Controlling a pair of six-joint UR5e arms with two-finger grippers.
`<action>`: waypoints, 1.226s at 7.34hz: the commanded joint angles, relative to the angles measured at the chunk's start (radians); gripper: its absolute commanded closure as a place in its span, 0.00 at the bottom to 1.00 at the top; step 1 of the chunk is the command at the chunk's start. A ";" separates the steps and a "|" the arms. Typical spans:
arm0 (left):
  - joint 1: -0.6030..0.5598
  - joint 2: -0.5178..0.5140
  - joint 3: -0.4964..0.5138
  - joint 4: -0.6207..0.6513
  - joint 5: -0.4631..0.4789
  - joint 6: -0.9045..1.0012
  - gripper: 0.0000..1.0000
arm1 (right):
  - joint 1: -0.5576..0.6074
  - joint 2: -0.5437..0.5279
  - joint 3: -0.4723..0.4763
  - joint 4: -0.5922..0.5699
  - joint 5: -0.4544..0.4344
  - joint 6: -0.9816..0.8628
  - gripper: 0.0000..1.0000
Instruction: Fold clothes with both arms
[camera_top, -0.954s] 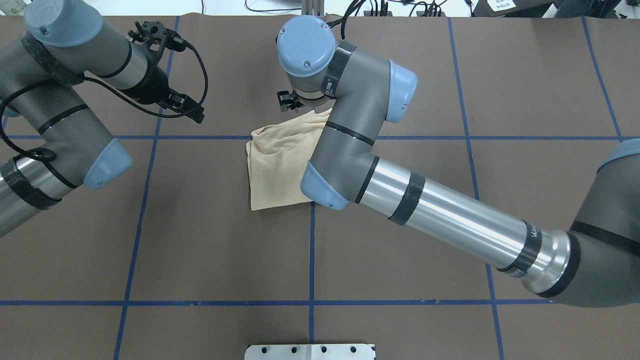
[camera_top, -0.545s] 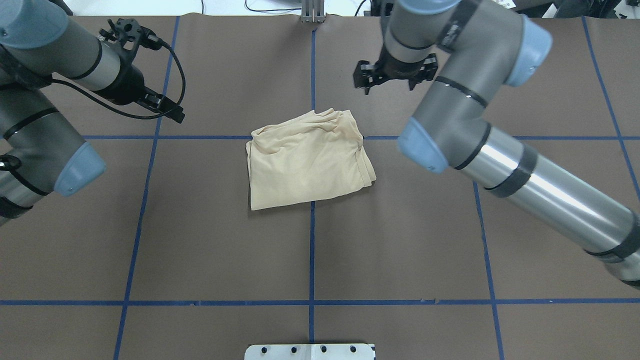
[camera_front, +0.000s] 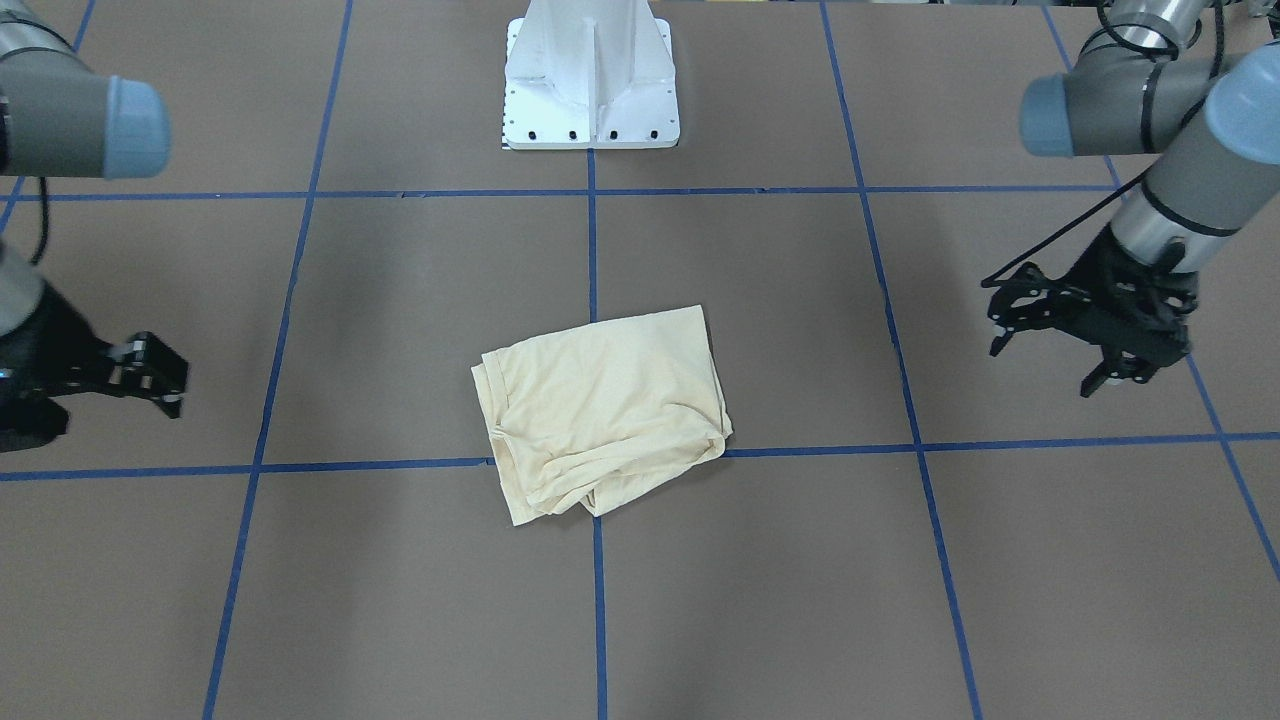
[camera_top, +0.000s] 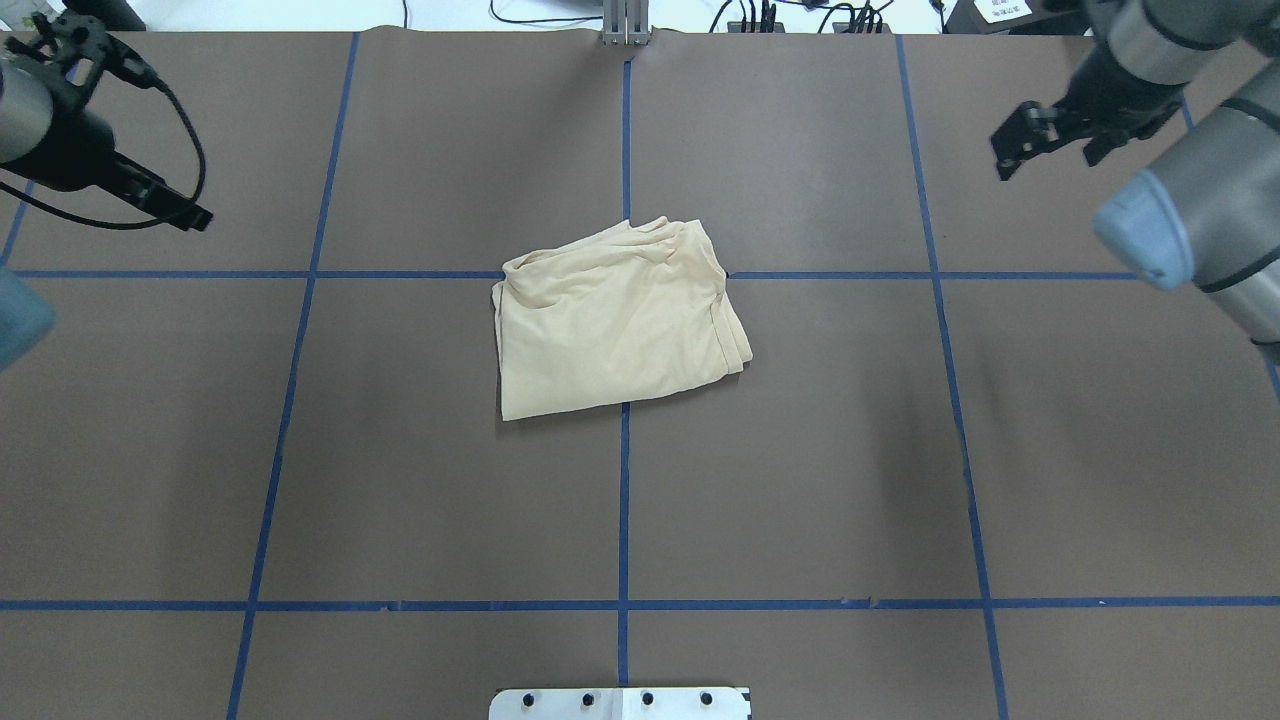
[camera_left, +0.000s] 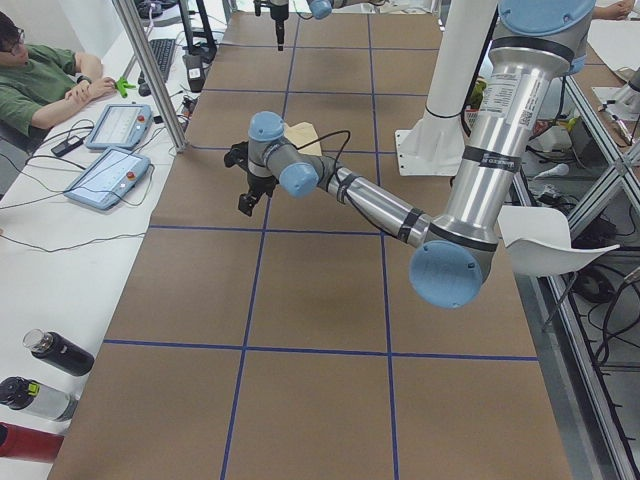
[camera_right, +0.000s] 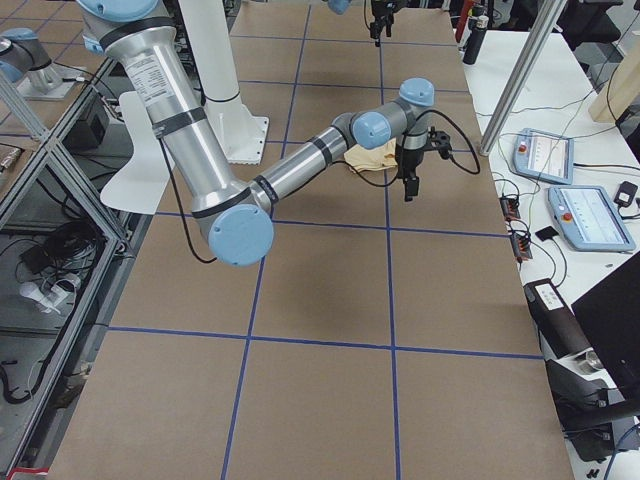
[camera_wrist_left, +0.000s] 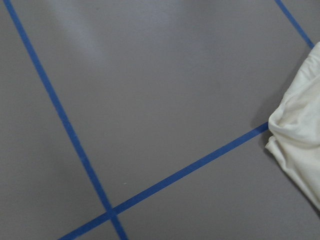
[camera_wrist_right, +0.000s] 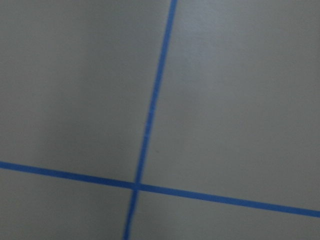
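Folded shirt flat on surface, well apart from both end effectors; lies right of left end effector, left of right end effector, slightly base-ward of each; both have fingers spread, empty; neither arm clearly nearer; bundle long axis roughly left-right, tilted.

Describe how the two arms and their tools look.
The left arm and right arm are jointed tubes, polished silver and matte grey, with light blue joint caps, black bands and a printed label on the upper tube. The left tool and right tool are black and two-fingered. A black cable loops by the left wrist.
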 joint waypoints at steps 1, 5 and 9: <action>-0.144 0.115 0.001 0.001 -0.061 0.237 0.00 | 0.177 -0.204 0.011 0.000 0.056 -0.305 0.00; -0.273 0.239 0.051 0.012 -0.062 0.293 0.00 | 0.400 -0.523 0.090 0.000 0.062 -0.539 0.00; -0.402 0.266 0.048 0.245 -0.081 0.295 0.00 | 0.400 -0.531 0.103 0.000 0.066 -0.505 0.00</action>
